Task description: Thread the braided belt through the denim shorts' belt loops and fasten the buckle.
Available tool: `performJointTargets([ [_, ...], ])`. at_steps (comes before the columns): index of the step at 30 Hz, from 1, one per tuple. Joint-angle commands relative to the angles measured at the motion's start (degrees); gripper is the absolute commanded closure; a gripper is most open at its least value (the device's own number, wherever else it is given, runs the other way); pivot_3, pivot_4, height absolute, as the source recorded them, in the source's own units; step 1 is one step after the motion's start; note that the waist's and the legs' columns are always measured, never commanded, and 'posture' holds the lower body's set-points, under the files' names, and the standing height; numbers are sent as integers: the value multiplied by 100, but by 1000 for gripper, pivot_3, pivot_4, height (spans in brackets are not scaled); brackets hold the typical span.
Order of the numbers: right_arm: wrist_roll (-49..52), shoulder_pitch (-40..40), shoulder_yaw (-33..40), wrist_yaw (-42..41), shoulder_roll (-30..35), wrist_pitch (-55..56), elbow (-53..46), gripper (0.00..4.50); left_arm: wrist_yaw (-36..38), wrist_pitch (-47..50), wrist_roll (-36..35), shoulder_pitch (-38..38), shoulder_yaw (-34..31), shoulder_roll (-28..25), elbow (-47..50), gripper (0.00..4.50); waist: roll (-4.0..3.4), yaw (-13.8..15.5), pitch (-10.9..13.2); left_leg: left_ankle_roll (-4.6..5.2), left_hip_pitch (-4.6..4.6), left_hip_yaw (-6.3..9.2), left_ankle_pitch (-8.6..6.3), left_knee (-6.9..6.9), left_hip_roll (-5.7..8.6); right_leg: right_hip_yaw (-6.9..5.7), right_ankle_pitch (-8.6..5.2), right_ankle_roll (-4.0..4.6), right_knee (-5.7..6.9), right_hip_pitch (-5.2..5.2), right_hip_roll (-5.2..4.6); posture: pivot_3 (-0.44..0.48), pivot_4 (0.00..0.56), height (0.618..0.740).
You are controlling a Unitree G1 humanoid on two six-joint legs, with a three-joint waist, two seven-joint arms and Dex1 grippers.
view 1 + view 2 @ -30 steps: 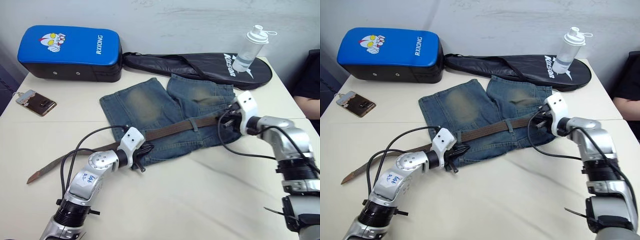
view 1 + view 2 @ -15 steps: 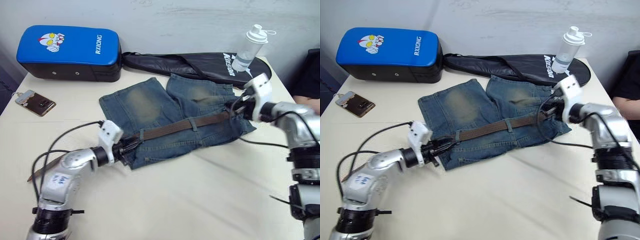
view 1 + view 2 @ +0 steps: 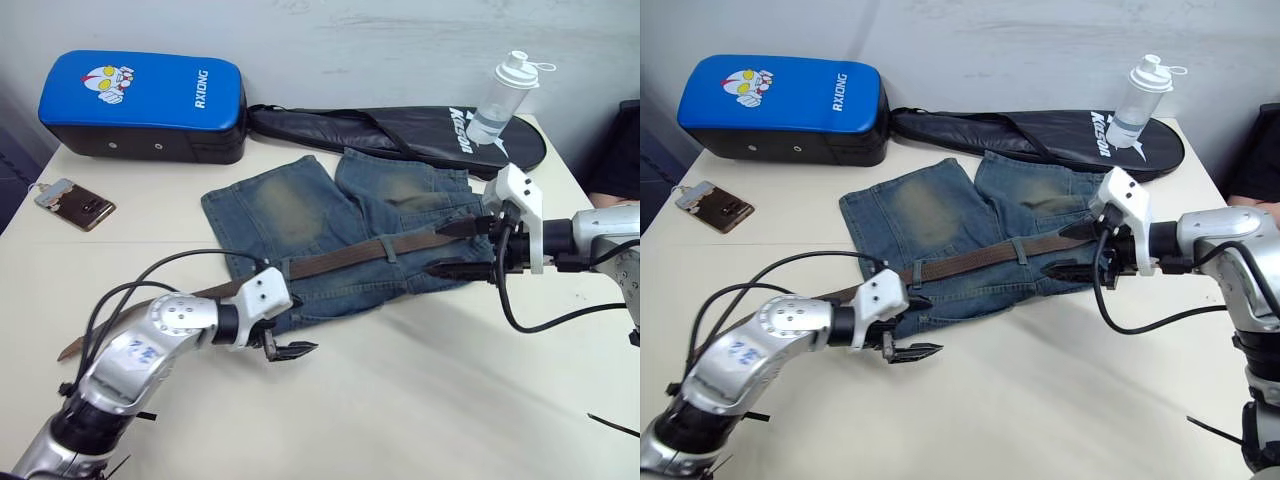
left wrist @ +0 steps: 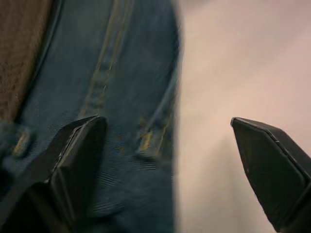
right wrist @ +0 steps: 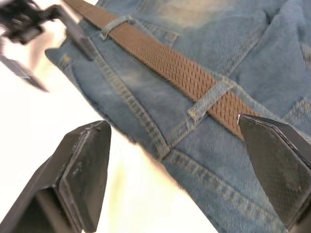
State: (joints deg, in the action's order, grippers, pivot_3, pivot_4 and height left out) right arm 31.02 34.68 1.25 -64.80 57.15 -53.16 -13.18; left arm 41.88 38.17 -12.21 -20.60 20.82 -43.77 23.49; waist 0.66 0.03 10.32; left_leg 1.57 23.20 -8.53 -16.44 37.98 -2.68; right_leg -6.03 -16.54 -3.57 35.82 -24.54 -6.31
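Lying across the waistband of the denim shorts point(image 3: 340, 235), the braided belt point(image 3: 345, 256) runs from the right side of the garment toward the robot's left, where its free brown end point(image 3: 72, 347) trails onto the table point(image 3: 420, 400) past the left arm. The strap passes under at least two belt loops point(image 5: 210, 101), which the right wrist view shows as short denim strips crossing the woven brown band. The buckle cannot be made out; it may sit near the right gripper, but that spot is too cluttered to tell.

The shorts lie flat in the middle of the table, legs pointing away from the robot, with yellowish patches on both.

The left gripper point(image 3: 283, 340) hangs just off the shorts' near left corner, fingers spread apart and holding nothing; its wrist view shows one finger over denim and the other over bare table. The right gripper point(image 3: 462, 248) sits at the right end of the waistband, fingers wide apart, one above and one below the belt line, gripping nothing.

Beyond the shorts lie a black racket bag point(image 3: 400, 135), a blue pad point(image 3: 140, 105) and a clear bottle point(image 3: 500, 95). A phone point(image 3: 74, 203) rests near the left edge.
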Motion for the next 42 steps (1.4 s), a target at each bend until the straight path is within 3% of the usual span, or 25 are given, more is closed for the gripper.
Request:
performJointTargets([
  [1, 73, 5, 311, 145, 115, 8, -220, 0, -70, -609, 501, -208, 28, 125, -741, 746, -2, 0, -1, 1, -2, -3, -1, 1, 1, 1, 0, 0, 3, 1, -1, 0, 150, 740],
  [2, 70, -26, 335, 177, 127, 11, -212, 0, -43, -873, 601, -322, -61, 63, -961, 893, -2, 1, -1, 2, -2, -3, 0, 1, 1, 2, 0, 0, 3, 1, -2, 0, 150, 740],
  [3, 75, -48, 351, 195, 137, 11, -208, 0, 12, -1091, 709, -394, -100, 2, -1117, 1505, -1, 1, -1, 2, -3, -2, 1, 6, 1, 1, 0, 0, 9, 1, -3, 0, 150, 740],
  [5, 24, -137, 364, 225, 154, 110, -239, 0, 126, -1888, 1163, -493, -132, -423, -1699, 2244, -1, -2, -1, 14, -2, 2, -5, 7, -1, -3, 2, 2, 12, 1, -4, 0, 150, 740],
  [8, 149, -145, 421, 269, 110, 52, -324, 0, 166, -2593, 1270, -532, -461, -751, -2524, 3561, -4, -50, -1, 14, -5, 0, -5, 0, -5, -3, -2, 8, 13, -4, -2, 0, 150, 740],
  [10, 175, -102, 413, 328, 55, 41, -311, 0, 214, -3109, 1334, -554, -661, -1019, -3167, 3727, -4, -93, -1, 14, -5, -2, -4, -2, -7, -2, -2, 9, 16, -8, -1, 0, 150, 740],
  [11, 154, -84, 383, 369, 30, 64, -279, 0, 262, -3314, 1378, -560, -719, -1115, -3399, 4341, -4, -116, -1, 13, -5, -2, -4, -2, -11, -4, -4, 12, 17, -8, 2, 0, 150, 740],
  [13, 68, -39, 285, 481, -49, 129, -158, 0, 452, -3338, 1166, -522, -905, -1149, -3536, 4422, -4, -156, -1, 13, -5, -1, -4, -2, -13, -6, -5, 13, 17, -9, 4, 0, 150, 740],
  [15, -2, 68, 197, 671, -219, 121, 75, 0, 747, -3139, 716, -372, -1146, -1084, -3521, 3408, -4, -190, -1, 14, -5, -4, -4, -4, -12, -4, -5, 14, 16, -9, 5, 0, 150, 740],
  [18, 73, 166, 249, 823, -380, -37, 318, 0, 1147, -2647, 132, -6, -1577, -1094, -3126, 2300, -4, -184, -1, 2, -3, -15, 2, -3, -12, -3, -5, 13, 16, -13, 6, 0, 150, 740],
  [19, 119, 166, 286, 826, -407, -77, 391, 0, 1257, -2287, -240, 120, -1846, -1069, -2896, 2017, -4, -180, -1, 1, -3, -17, 3, -3, -12, -3, -6, 13, 16, -13, 5, 0, 150, 740],
  [23, 247, 66, 337, 768, -435, -222, 666, 0, 1471, -494, -1971, 401, -3155, -1069, -2126, 115, 10, -169, 7, 1, 5, -18, 3, -1, -13, -4, -6, 12, 14, -14, 4, 0, 150, 740],
  [26, 274, 27, 344, 799, -527, -219, 835, 0, 1171, 270, -2583, 66, -3809, -995, -2267, 32, 15, -146, 10, -2, 4, -10, 5, 5, -11, -8, -5, 10, 17, -11, 0, 0, 150, 740],
  [29, 138, 114, 293, 1008, -736, -117, 1163, 0, 541, 769, -2500, -687, -3825, -812, -2783, 32, 15, -92, 10, -5, -1, 0, 8, 5, -4, -16, -2, 6, 20, -2, -2, 0, 150, 740],
  [34, -346, 474, 313, 1755, -1240, 303, 1938, 0, -192, 1180, -1840, -2073, -3087, -105, -4125, 32, 17, -17, 11, -1, 2, -21, 13, 10, 3, -20, 6, -8, 21, -8, 11, 0, 150, 740],
  [42, -276, 460, 334, 1868, -1537, 176, 1949, 0, 29, 660, -780, -3279, -2129, 531, -6074, 32, 22, -44, 14, 5, 4, -51, 15, 12, -5, -17, 12, -19, 25, -13, 63, 0, 150, 740],
])
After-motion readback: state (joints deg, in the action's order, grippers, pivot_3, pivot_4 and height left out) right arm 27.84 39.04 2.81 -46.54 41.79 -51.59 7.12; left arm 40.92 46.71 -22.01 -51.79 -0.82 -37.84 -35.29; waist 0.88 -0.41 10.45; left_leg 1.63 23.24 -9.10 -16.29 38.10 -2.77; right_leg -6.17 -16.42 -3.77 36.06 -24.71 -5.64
